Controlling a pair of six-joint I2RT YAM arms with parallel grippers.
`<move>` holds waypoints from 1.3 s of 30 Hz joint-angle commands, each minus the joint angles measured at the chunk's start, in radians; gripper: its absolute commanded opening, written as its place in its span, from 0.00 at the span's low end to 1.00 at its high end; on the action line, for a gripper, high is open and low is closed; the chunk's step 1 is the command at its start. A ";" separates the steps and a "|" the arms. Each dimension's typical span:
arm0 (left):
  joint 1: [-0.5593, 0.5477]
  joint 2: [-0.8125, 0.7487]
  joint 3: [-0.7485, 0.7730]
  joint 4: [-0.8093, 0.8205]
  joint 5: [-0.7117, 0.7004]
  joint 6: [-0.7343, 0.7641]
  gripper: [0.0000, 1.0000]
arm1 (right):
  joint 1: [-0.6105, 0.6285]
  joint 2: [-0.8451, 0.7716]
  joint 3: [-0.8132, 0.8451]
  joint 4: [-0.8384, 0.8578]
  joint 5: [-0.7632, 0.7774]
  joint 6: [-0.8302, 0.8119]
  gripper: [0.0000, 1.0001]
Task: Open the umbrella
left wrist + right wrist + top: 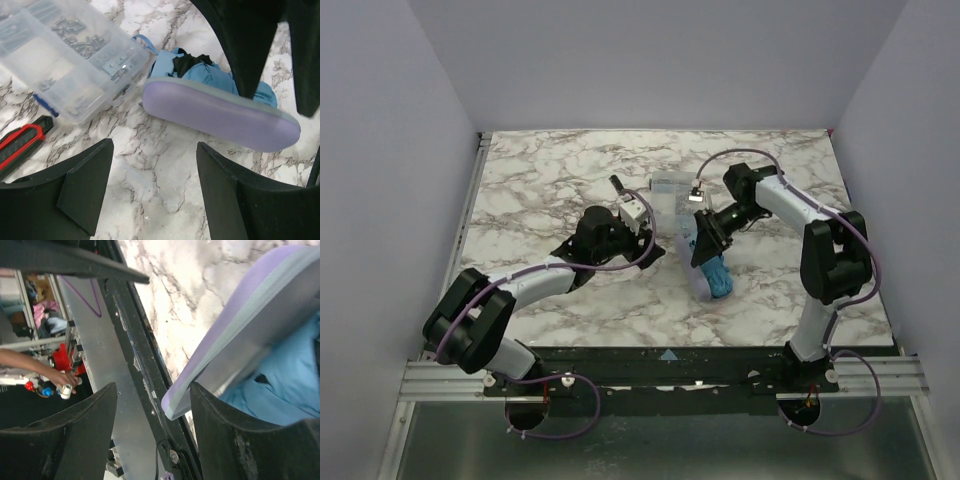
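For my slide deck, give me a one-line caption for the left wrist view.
Open left end effector hovers over the marble table, facing the folded blue umbrella beside a clear parts box.

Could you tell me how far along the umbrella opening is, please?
Done: nothing yet; the umbrella is folded shut on the table against a lavender panel. In hand: the right hand straddles its end, jaws apart; the left hand hovers open nearby. Left: grip it and extend the canopy.
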 commanded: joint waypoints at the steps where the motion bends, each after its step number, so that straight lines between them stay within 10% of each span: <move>1: 0.044 -0.064 -0.008 -0.043 0.026 -0.132 0.69 | 0.085 -0.025 -0.032 0.020 -0.045 -0.018 0.64; 17: 0.042 0.117 0.159 -0.133 -0.012 -0.363 0.75 | 0.152 -0.207 -0.245 0.396 0.107 0.111 0.77; 30: -0.046 0.194 0.235 -0.221 -0.069 -0.418 0.82 | 0.188 -0.197 -0.240 0.404 0.100 0.126 0.77; 39: -0.049 0.213 0.215 -0.315 -0.102 -0.357 0.69 | 0.101 -0.276 -0.231 0.363 0.231 0.224 0.75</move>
